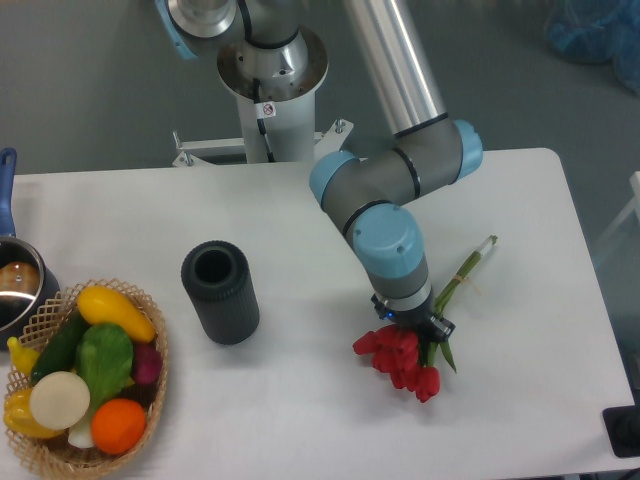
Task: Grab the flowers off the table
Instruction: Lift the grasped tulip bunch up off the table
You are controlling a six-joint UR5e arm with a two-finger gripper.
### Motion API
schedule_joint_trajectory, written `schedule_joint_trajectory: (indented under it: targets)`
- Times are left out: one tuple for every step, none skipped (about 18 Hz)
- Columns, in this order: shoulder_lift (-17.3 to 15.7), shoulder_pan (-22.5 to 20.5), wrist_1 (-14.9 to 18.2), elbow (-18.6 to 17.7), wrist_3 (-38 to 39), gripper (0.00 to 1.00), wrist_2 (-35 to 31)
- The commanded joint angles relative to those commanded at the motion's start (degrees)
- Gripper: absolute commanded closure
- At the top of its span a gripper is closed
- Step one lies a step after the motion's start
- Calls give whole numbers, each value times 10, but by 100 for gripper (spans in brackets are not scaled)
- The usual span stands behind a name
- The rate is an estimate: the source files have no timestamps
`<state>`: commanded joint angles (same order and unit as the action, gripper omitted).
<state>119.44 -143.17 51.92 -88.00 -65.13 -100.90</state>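
The flowers show against the white table at the right front: red tulip buds toward the front, thin green stems running up and right. My gripper hangs straight down at the bunch where the buds meet the leaves. The wrist hides its fingertips, so I cannot tell whether the fingers are open or shut or whether they touch the flowers.
A black ribbed cylinder stands upright left of centre. A wicker basket of colourful vegetables sits at the front left, with a pot at the left edge. The arm's base is at the back.
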Motion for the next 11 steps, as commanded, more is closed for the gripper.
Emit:
schedule_joint_trajectory:
  targets:
    - [2,-3,31,23,1,92,6]
    - [6,-4,63,47,3,93,14]
    - [11,-7,90,70,4,93,25]
    - [12,-13,109,86,4,93,39]
    - [15,-19,116,97,4,93,55]
    - [16,-21,120,108,4,93,64]
    - [18,-21,126,116,3,93,67]
    - [19,-22,133,126,0,93,73]
    - [20,-22,141,135,-1,92,84]
    - [21,-23,150,145,-1,93,90]
    - [25,-23,162,157,-1,93,90]
